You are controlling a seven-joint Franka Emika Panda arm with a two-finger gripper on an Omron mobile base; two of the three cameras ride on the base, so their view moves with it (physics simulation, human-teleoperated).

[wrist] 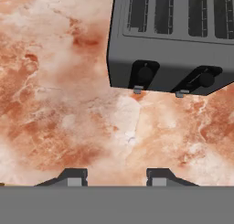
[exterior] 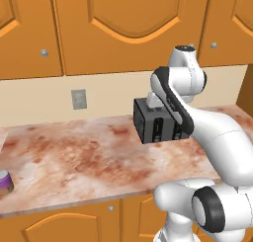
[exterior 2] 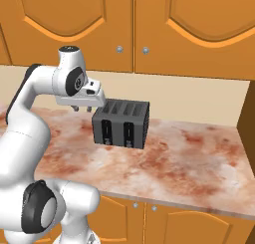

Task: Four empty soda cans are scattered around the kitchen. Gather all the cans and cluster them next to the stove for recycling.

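A purple soda can [exterior: 4, 181] with a silvery top stands upright at the far left of the marble counter [exterior: 74, 157], near its front edge. My gripper [exterior 2: 82, 109] hangs above the counter just left of a black toaster, far to the right of that can. The hand view looks down on bare marble, and my gripper [wrist: 116, 176] is open there with nothing between its fingertips [wrist: 73, 176]. The stove is out of view.
The black four-slot toaster [exterior 2: 122, 123] stands on the counter by the back wall, its levers [wrist: 144, 74] facing the front. Orange wall cabinets [exterior: 118, 28] hang above. A grey outlet [exterior: 78, 99] sits on the wall. A side panel [exterior 2: 246, 123] closes the counter's right end.
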